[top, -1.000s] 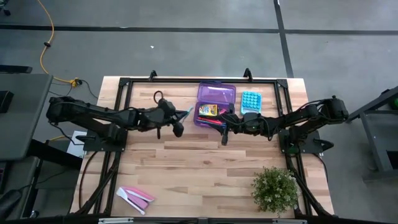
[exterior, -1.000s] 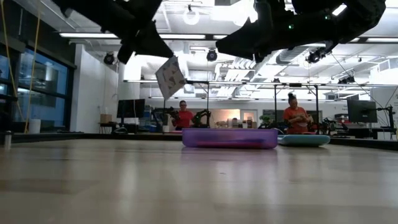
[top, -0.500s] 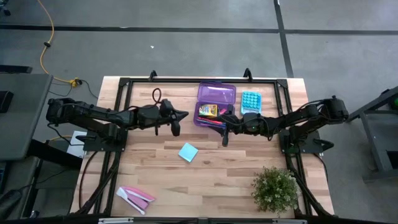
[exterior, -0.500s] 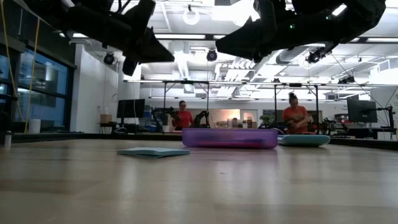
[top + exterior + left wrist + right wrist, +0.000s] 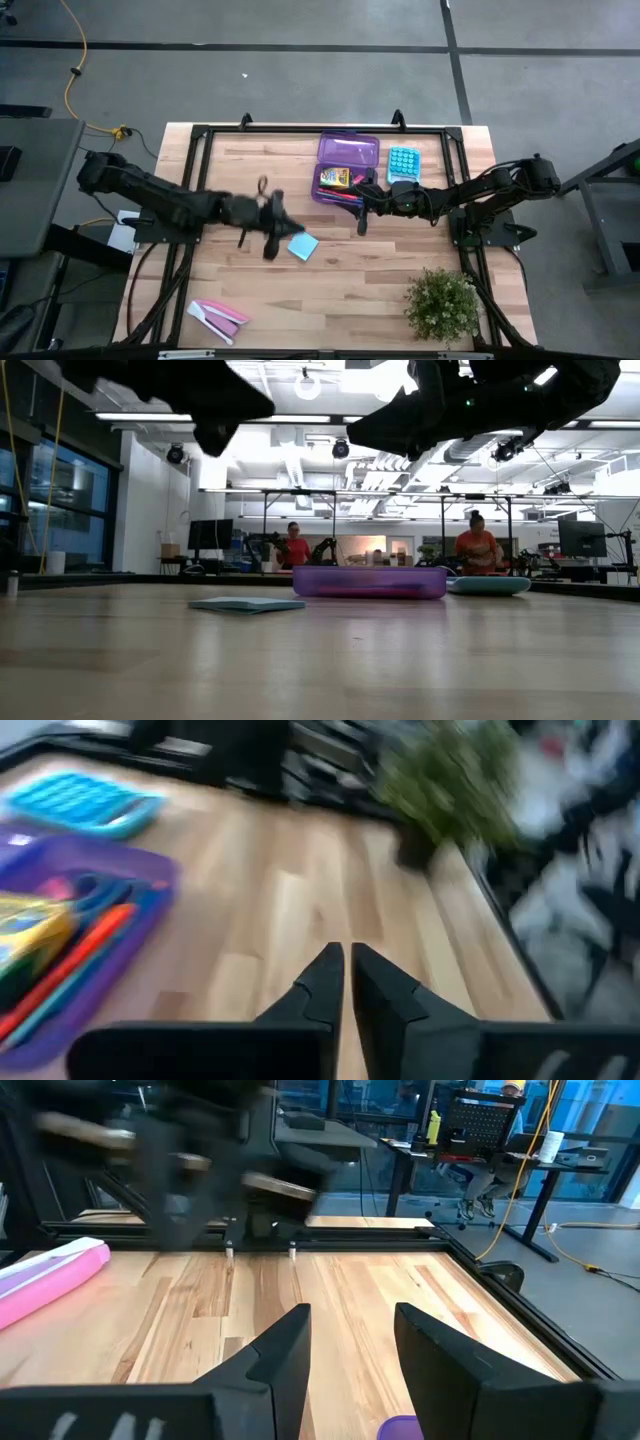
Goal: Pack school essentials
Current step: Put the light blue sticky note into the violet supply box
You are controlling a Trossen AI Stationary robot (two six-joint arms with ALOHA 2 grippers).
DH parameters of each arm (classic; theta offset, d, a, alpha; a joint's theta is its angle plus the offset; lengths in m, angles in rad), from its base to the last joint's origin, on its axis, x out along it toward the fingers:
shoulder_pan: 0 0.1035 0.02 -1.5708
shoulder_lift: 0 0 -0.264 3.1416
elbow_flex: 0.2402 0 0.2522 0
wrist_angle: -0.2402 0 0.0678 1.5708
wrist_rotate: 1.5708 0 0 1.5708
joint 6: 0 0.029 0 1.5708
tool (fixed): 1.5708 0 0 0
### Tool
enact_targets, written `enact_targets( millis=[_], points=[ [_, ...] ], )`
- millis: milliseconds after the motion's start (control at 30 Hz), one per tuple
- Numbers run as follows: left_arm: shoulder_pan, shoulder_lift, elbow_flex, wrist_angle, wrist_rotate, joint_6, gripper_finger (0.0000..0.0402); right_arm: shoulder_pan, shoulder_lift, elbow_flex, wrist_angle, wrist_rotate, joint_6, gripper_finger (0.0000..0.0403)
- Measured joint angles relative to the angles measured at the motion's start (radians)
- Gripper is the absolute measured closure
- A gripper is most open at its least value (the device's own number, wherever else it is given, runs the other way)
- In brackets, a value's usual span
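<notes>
My left claw, fingers pressed together w/ nothing btwn, is moving in the air near the flat square sticky-note pad on the wood-plank counter. Right claw spread, next to the purple plastic case.

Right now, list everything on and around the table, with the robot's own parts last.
sticky-note pad: one, light blue-green, flat on the wood in front of the case, lying free.
pencil case: one, purple, open, far middle of the table.
crayon box: one, yellow, inside the case.
pens: several, orange-red and blue, inside the case.
buttoned pad: one, light blue, right of the case.
stapler: one, pink and white, near left corner.
plant: one, green, near right corner.
table: one, light wood, black frame.
people: two, in orange-red tops, in the room behind.
left claw: one, dark, shut, empty, in the air near the pad.
right claw: one, dark, open, empty, in front of the case.
</notes>
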Motion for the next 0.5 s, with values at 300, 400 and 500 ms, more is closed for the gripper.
enact_targets(
  millis=[300, 400, 500],
  points=[
    [-0.296, 0.147, 0.119, -0.189, -0.385, 0.418, 0.0309, 0.000, 0.000, 0.000, 0.000, 0.001, 0.005, 0.0263],
    [-0.327, 0.230, 0.155, -0.241, -0.453, 0.453, 0.0278, 0.000, 0.000, 0.000, 0.000, 0.004, 0.011, 0.0263],
    [-0.330, 0.326, 0.212, -0.301, -0.401, 0.411, 0.0248, 0.000, 0.000, 0.000, -0.001, 0.004, 0.010, 0.0263]
  ],
)
